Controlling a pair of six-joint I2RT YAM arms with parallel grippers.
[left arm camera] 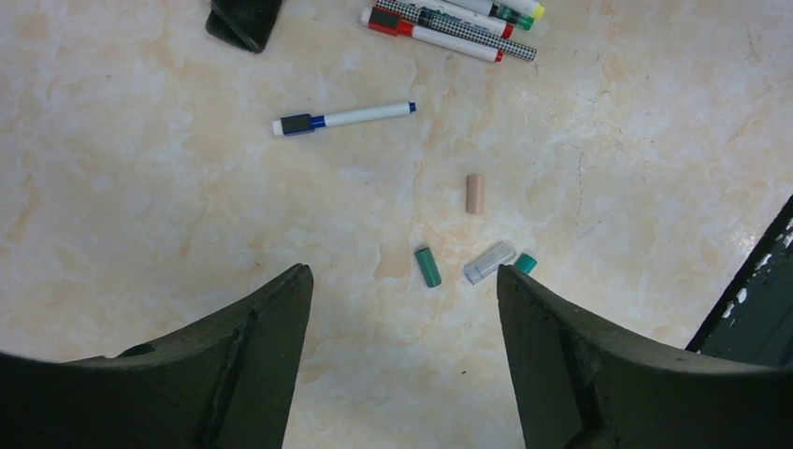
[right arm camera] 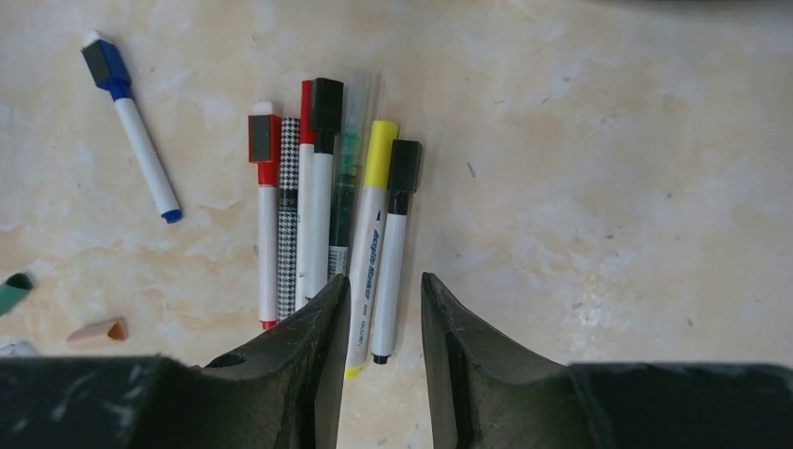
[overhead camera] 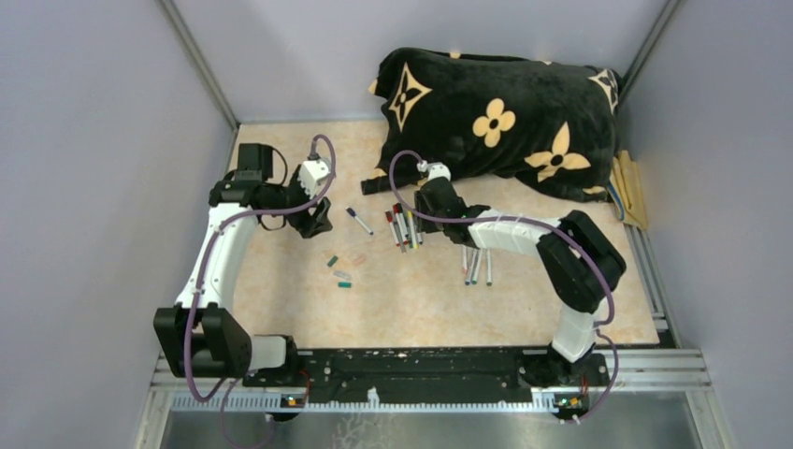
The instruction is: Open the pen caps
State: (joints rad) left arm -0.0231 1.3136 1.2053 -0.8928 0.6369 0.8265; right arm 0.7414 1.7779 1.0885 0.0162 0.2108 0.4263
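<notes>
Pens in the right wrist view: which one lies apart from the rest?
The slim white pen with the blue cap, tilted alone at the upper left. The other pens lie side by side in one bundle.

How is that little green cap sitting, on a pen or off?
Off. The green cap lies loose on the table beside a grey cap, well away from the pens.

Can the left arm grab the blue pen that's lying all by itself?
Probably yes. The blue pen lies alone, with nothing on it or touching it, and the left gripper hangs open over the table close by. The loose caps sit apart from the pen, so they shouldn't block the way.
</notes>
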